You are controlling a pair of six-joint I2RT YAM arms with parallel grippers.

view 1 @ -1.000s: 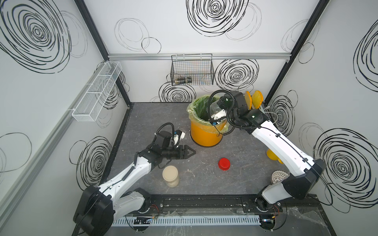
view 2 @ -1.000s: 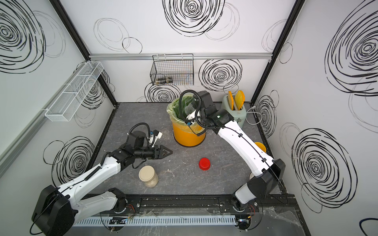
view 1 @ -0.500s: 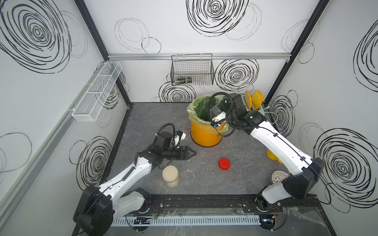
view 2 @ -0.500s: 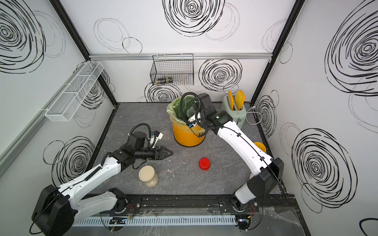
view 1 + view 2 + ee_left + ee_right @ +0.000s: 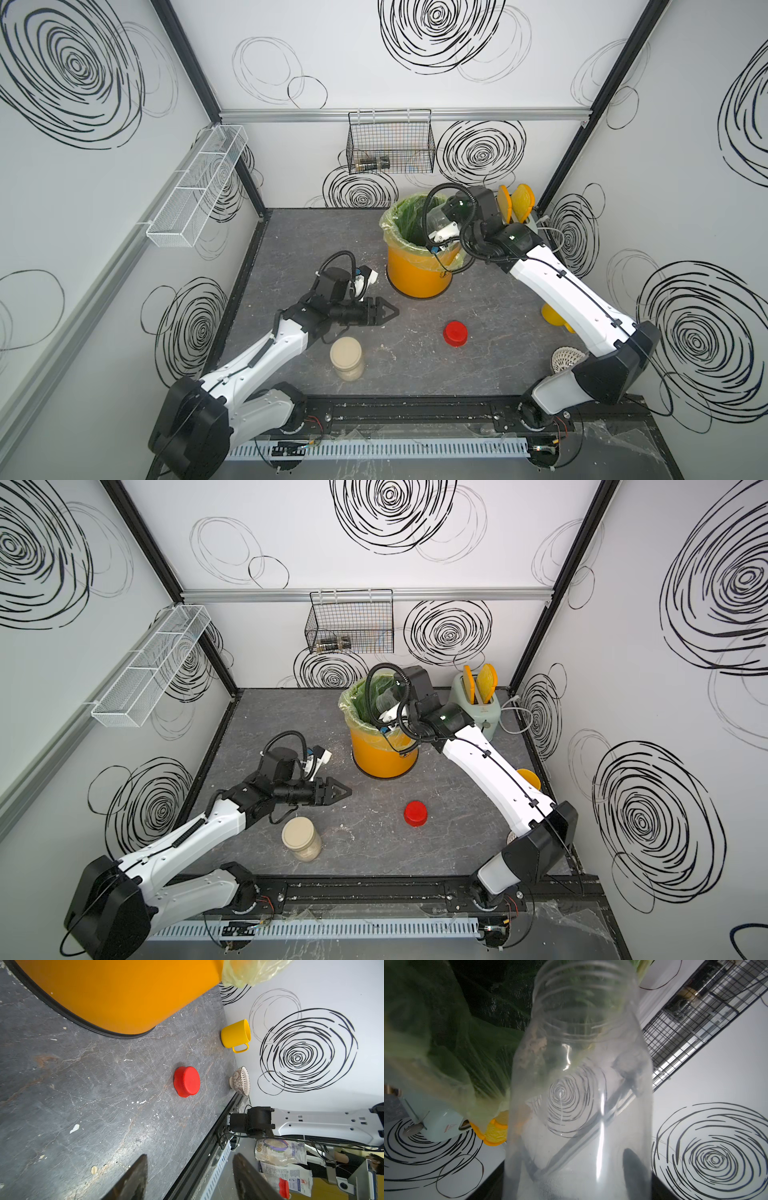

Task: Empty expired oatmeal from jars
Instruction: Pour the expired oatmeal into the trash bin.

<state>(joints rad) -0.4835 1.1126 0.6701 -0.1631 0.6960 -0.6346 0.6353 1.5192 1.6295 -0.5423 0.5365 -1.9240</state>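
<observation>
Clear jar [image 5: 581, 1095] clamped in right gripper [image 5: 441, 227], mouth tipped over yellow bin [image 5: 415, 274]
Wrist view alone shows oatmeal crumbs [image 5: 535, 1049] in neck; left gripper [image 5: 189, 1167] apart, empty, near lidded jar [image 5: 347, 357] by bench [image 5: 498, 332] front edge

Open tabletop [image 5: 415, 365] lies between the red cap [image 5: 455, 333] and the lidded jar [image 5: 347, 363]; the yellow bin [image 5: 415, 274] blocks the back.

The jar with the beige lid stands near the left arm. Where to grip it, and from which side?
Grip the jar probably on its clear wall under the lid, the left tool coming level from the side: it stands upright, and the flat wide lid offers no pinch.
</observation>
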